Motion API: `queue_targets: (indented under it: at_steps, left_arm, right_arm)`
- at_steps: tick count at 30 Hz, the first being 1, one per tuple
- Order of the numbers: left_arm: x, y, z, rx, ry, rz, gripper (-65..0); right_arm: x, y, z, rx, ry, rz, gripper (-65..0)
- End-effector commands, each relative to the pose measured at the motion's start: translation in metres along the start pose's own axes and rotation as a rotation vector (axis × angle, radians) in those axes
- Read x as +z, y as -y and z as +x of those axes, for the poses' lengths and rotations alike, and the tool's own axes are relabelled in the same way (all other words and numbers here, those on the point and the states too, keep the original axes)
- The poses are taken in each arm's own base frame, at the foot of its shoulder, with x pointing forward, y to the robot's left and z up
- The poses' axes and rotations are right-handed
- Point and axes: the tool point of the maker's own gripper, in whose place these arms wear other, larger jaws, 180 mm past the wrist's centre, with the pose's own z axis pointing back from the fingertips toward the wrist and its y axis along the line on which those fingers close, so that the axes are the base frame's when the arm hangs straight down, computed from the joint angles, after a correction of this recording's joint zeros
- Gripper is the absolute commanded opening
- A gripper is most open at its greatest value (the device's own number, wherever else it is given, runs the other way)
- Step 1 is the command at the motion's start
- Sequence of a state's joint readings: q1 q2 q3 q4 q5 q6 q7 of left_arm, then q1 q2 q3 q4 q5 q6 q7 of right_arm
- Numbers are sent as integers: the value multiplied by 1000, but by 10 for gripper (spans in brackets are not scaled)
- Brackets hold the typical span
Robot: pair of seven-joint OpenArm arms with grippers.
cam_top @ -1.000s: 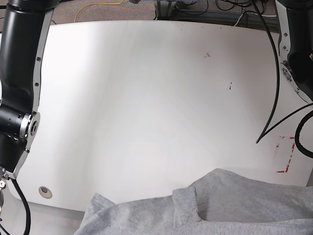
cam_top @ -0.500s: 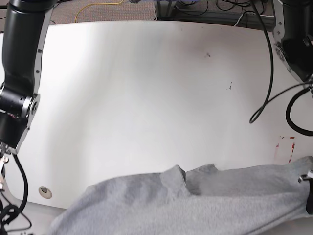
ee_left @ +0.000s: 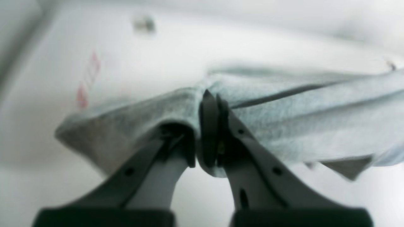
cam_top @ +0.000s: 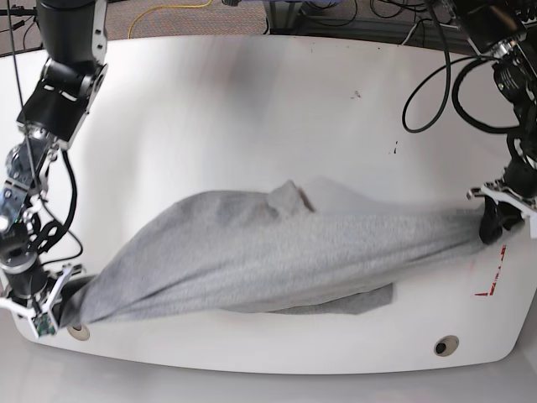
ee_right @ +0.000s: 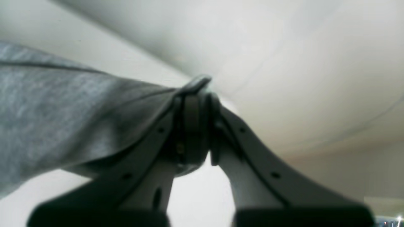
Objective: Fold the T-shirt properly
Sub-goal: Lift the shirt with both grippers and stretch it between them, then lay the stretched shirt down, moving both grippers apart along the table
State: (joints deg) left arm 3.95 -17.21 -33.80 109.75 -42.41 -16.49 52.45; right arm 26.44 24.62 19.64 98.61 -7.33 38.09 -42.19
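While the large heather-grey, soft cotton T-shirt (cam_top: pixel 277 252) hangs stretched in a long band across the near half of the white, rounded counter (cam_top: pixel 252 109), both hands hold its opposite ends: the left hand (cam_top: pixel 495 220) is pinched shut on bunched fabric at the base view's right, and the right hand (cam_top: pixel 52 312) is clamped on the other end near the counter's front corner. Judged from this, the step in hand is spreading the shirt out, before any fold is made. The next move likely calls for pulling the ends apart and lowering the cloth evenly so it lands flat, without the middle bunching.

From the left wrist, the dark plastic fingers (ee_left: pixel 210 126) meet with a ridge of grey knit squeezed between them; from the right wrist, the fingers (ee_right: pixel 192 126) close on a thin fold. The fabric looks soft and limp, with long creases along the pull. No lettering shows. A small flap droops beneath the band onto the smooth counter.
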Motion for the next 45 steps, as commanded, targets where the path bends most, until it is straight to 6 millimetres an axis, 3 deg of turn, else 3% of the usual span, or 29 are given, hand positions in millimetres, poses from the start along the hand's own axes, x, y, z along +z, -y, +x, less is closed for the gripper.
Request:
queue_targets:
  at_steps: [1, 4, 11, 21, 26, 33, 41, 45]
  left_arm:
    - [12, -10, -10, -2, -8, 39, -650]
    - [22, -13, -42, 16, -86, 51, -650]
    - [46, -20, -94, 34, -232, 78, -650]
    - [84, -40, -136, 42, -363, 150, -650]
    - [100, -49, -149, 35, -417, 180, -650]
    - [115, -63, -149, 33, -426, 229, -650]
    - [114, -67, -143, -4, -433, 225, -650]
    - [113, -67, -142, -7, -434, 224, -647]
  right_arm:
    - [15, -8, -20, 5, -17, -16, -648]
    - [22, -35, -47, 4, -68, 46, -648]
    - [43, -72, -109, -62, -195, 106, -648]
    - [73, -125, -167, -84, -334, 214, -648]
    - [89, -144, -188, -88, -388, 257, -648]
    - [109, -171, -209, -111, -448, 308, -648]
    - [123, -188, -221, -131, -486, 341, -648]
    - [126, -195, -216, -149, -478, 342, -648]
